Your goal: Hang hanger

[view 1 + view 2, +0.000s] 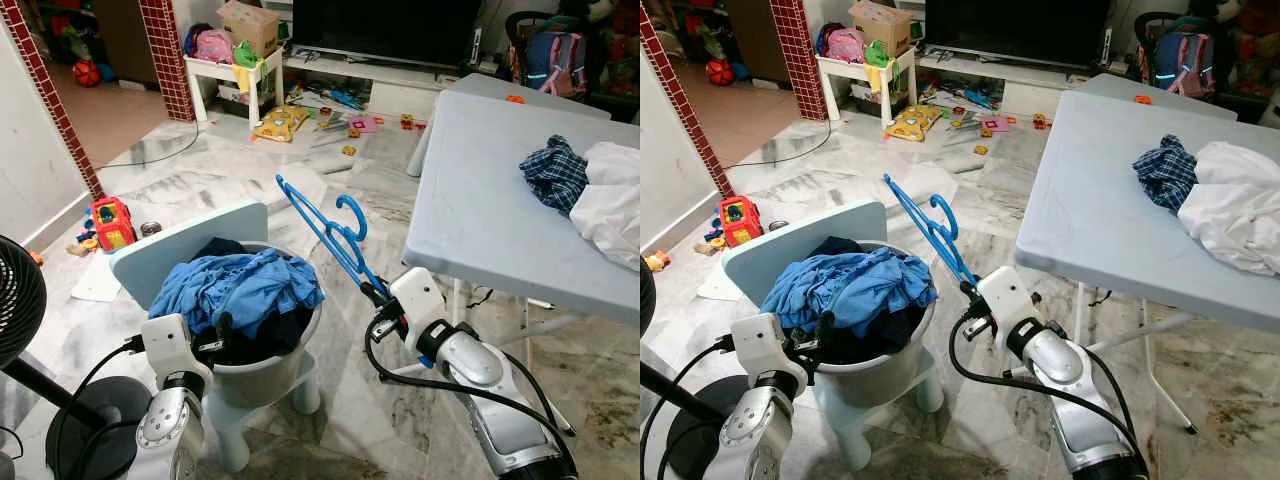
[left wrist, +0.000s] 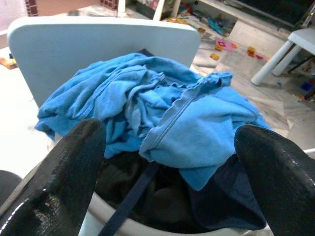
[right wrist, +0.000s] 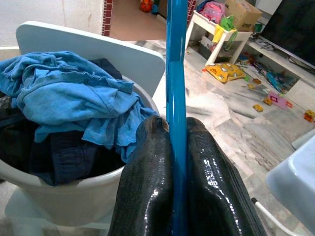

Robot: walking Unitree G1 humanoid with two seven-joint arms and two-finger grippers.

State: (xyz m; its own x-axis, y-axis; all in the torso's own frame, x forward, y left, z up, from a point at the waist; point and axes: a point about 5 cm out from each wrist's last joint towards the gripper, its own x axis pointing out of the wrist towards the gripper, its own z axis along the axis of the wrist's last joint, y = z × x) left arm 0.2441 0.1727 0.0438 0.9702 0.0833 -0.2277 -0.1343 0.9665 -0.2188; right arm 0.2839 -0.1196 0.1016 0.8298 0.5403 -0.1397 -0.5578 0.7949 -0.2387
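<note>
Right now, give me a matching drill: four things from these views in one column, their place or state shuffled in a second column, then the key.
Things
1. hanger
2. blue shirt
3. plaid cloth
4. left hand

Place or state
A. lying on the grey table
B. open, at the near rim of the bucket
C. pinched in the right hand, hook end up
D. heaped on top of the bucket, over dark clothes

Pairs: 1-C, 2-D, 3-A, 4-B
</note>
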